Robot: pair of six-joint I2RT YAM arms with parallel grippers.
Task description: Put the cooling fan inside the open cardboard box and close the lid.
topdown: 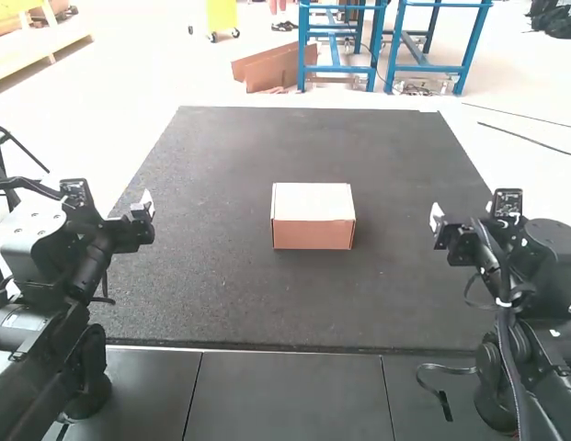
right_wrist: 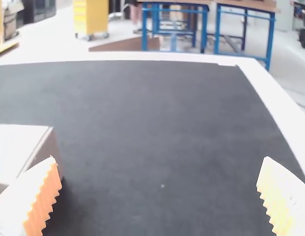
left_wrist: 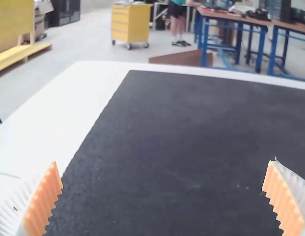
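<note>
The cardboard box (topdown: 313, 216), lid flat, sits mid-mat (topdown: 221, 156). The left gripper (topdown: 145, 211) and right gripper (topdown: 436, 222) flank the box, well apart from it, both with fingers spread wide.

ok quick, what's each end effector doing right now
left end effector: open, holding nothing
right end effector: open, holding nothing

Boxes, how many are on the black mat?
1. The cardboard box sits closed in the middle of the black mat. No other box seems hidden.
</note>
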